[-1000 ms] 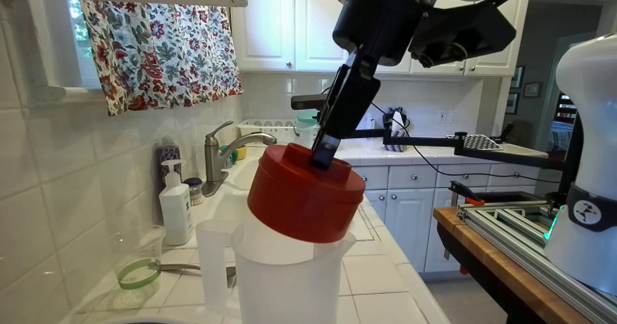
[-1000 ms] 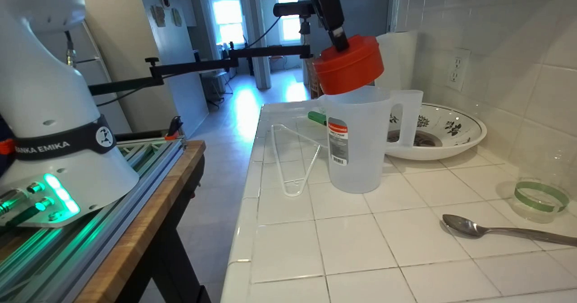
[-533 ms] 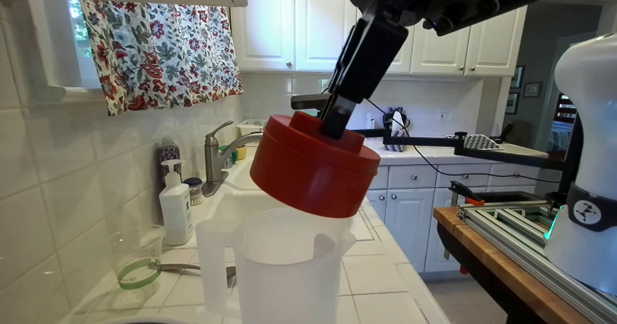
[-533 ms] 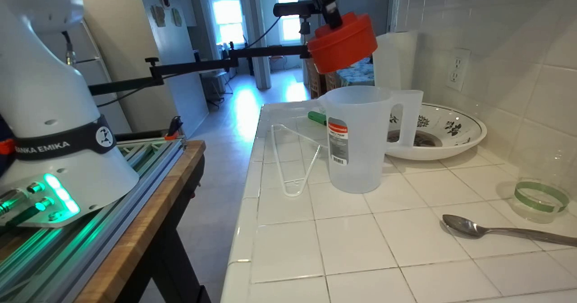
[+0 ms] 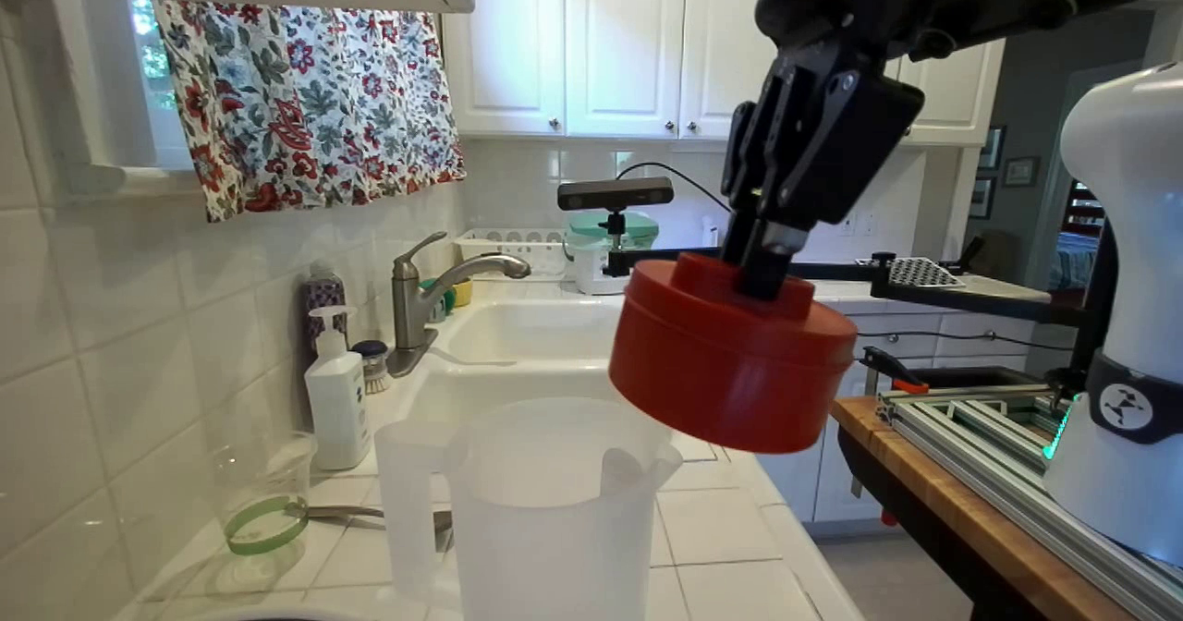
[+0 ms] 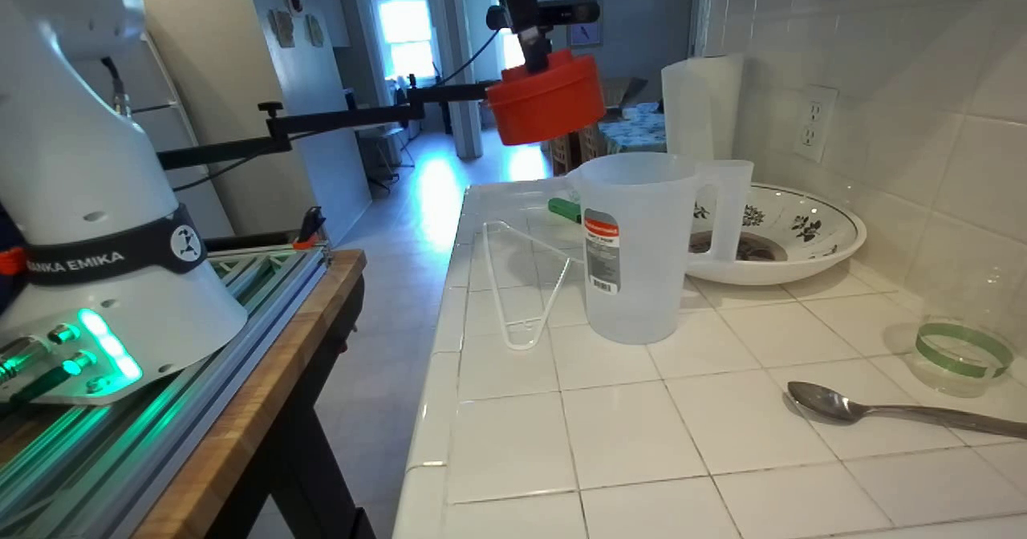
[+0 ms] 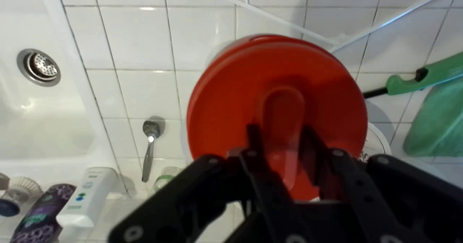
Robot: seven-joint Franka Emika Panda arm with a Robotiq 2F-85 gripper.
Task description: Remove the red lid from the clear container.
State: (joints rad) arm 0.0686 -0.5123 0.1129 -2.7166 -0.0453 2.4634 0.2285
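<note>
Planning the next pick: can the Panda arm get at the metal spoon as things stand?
Probably not yet: its gripper is clamped on the red lid. Otherwise, the metal spoon lies uncovered on the tiled counter.

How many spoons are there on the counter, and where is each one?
1. The metal spoon lies on the tiled counter near the green-banded clear cup; all three views show it. Another could be hidden, for example behind the clear container.
</note>
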